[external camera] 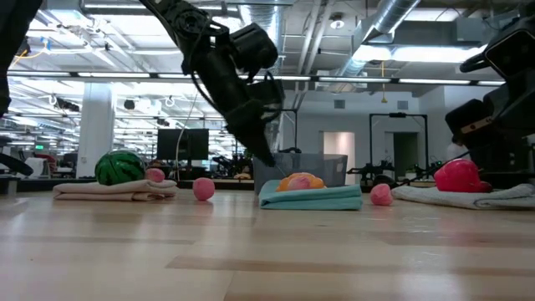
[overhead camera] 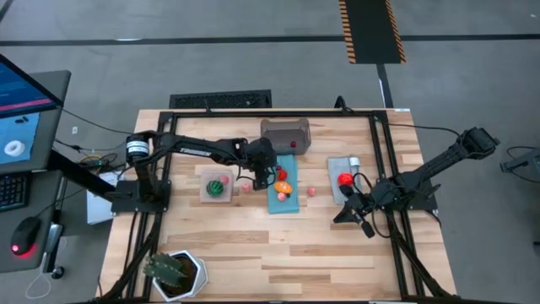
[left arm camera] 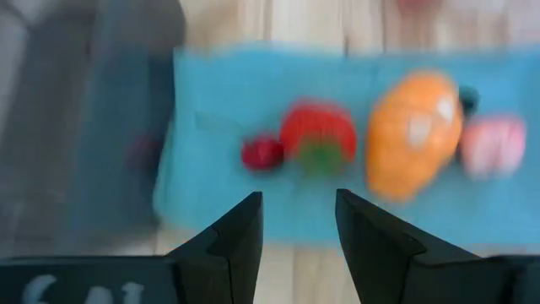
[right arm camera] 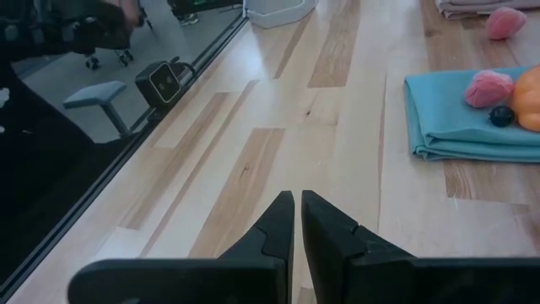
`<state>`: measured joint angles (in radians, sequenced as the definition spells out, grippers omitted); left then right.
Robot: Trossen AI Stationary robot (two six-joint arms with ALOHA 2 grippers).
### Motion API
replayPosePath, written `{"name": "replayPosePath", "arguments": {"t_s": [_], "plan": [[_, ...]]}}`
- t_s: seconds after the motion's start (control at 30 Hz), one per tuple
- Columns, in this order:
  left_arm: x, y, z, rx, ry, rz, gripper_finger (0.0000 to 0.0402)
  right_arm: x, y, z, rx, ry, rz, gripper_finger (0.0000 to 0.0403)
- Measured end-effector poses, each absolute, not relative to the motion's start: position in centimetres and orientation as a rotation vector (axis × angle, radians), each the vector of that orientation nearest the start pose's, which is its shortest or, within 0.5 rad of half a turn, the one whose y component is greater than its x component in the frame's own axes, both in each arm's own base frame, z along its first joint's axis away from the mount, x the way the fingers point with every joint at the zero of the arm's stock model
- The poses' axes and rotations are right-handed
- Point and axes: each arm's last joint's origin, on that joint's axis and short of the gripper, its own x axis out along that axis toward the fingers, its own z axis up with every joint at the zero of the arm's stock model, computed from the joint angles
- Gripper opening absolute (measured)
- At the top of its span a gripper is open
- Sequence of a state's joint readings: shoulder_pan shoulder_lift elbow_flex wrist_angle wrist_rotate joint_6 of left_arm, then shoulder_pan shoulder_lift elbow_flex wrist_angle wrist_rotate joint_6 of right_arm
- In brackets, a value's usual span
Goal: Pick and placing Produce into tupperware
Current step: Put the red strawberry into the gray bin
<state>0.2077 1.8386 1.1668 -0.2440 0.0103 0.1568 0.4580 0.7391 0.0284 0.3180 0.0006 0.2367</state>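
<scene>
Your left gripper is hanging over the blue mat at the middle of the table, its two fingers standing apart with nothing between them. Lying on that mat, you are looking at a small red berry-like piece, a red piece with a green cap, an orange piece, a tiny dark piece and a pink piece, all loose and close together in a row. The tupperware is sitting at the far end of the blue mat, just beside it; whether anything is lying inside it cannot be told. A green round piece is resting on a tan mat on the left side, with a pink piece on the bare wood between the tan and blue mats. Another pink piece is lying on the wood right of the blue mat, and a red piece is sitting on a grey mat farther right. Your right gripper is waiting low over the table's right side, fingers pressed together and holding nothing. A spiky plant in a white pot is standing at the near left corner.
</scene>
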Motion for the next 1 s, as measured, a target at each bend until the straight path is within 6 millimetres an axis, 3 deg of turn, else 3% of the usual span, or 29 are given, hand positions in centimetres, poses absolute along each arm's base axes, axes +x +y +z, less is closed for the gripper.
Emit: {"name": "replayPosePath", "arguments": {"t_s": [0.43, 1.0], "plan": [[37.5, 8.0, 16.4, 0.039, 0.931, 0.106, 0.0141, 12.5, 6.1, 13.0, 0.139, 0.440, 0.402, 0.0049], [37.8, 8.0, 16.6, 0.025, 0.888, 0.094, 0.0133, 12.5, 6.1, 13.0, 0.139, 0.440, 0.402, 0.0049]]}}
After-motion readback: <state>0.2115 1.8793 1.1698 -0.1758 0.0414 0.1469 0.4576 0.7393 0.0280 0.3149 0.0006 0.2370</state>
